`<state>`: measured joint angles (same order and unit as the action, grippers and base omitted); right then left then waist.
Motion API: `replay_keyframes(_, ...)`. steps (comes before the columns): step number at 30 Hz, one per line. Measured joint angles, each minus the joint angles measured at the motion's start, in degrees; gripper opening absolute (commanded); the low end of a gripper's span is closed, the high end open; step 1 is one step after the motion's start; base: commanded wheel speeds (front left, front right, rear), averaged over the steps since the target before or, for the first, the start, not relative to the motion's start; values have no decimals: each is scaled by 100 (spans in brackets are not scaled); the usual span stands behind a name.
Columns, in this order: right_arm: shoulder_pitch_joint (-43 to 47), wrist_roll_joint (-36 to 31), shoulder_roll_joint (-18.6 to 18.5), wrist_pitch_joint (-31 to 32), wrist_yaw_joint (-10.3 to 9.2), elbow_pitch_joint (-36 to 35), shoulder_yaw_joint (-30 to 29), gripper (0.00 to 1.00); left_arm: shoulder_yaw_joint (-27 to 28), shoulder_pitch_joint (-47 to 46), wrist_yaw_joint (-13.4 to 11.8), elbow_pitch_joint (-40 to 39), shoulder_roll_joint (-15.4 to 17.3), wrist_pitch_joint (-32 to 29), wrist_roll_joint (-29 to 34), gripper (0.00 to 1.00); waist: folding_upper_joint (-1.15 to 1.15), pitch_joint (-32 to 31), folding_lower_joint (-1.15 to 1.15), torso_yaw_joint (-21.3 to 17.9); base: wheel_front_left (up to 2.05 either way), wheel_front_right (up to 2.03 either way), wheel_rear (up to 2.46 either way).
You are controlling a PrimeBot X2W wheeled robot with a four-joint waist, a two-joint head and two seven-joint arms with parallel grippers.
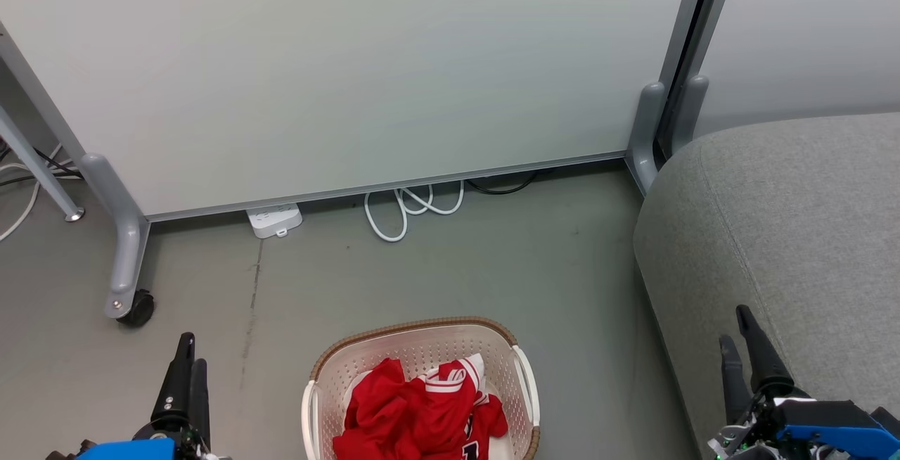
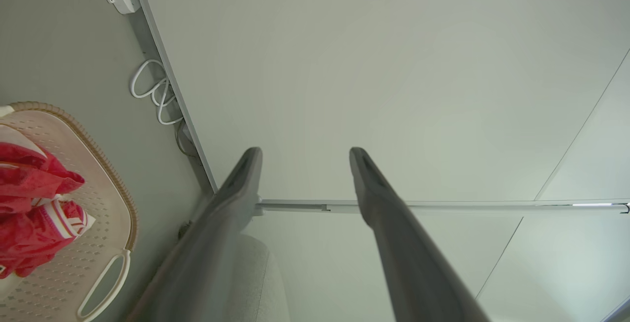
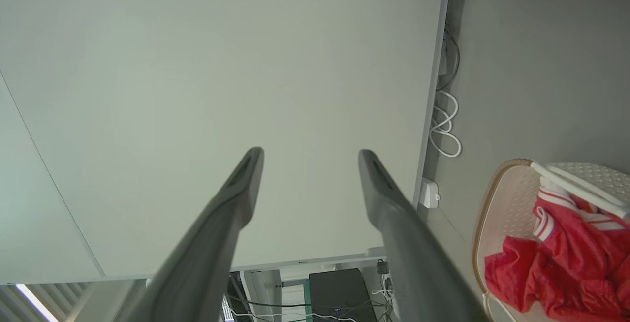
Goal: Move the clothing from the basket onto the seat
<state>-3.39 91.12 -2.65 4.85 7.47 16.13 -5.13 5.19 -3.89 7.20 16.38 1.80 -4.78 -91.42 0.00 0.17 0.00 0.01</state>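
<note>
- Left end effector [image 2: 305,152]: fingers spread wide with nothing between them. It hangs over the floor [image 1: 457,270], off the basket's left side and not touching it.
- Right end effector [image 3: 310,152]: same deal, fingers well apart and empty. It sits up by the sofa's [image 1: 794,235] near edge, on the other side of the basket.
- The basket [image 1: 422,323] stands on the floor between the two, just beside the sofa's rounded side but not touching it.
- The clothing [image 1: 415,411] is all in the basket, bunched up in a red heap. The piece with white striped trim lies on top toward the right wall. A bit of a dark number pokes out lower down, too cut off to read.
- Nothing red is on the sofa, the grey cushion is bare.
- Behind the basket there's a pale panel [image 1: 351,59] on a grey frame, with a power strip [image 1: 274,219] and a looped white cable [image 1: 411,205] on the floor along its bottom edge.
- The frame's left foot has a black caster [image 1: 137,309].
</note>
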Motion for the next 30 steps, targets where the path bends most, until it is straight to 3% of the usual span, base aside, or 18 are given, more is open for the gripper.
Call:
replay_keyframes(8, -8, -984, -1, -222, 0, -23, 44, 100, -181, -2, -152, -112, 2, 214, 693, 100, 0, 5, 0, 9, 0, 0, 0)
replay_keyframes(19, -9, -2542, -1, -474, 0, -143, 113, 100, -521, -2, -355, -258, 14, 487, 2176, 100, 0, 10, 0, 12, 0, 0, 0)
replay_keyframes(30, -9, -3708, -1, -597, 0, -264, 154, 100, -761, -43, -410, -308, 27, 715, 3424, 100, 0, 13, 0, -9, 0, 0, 0)
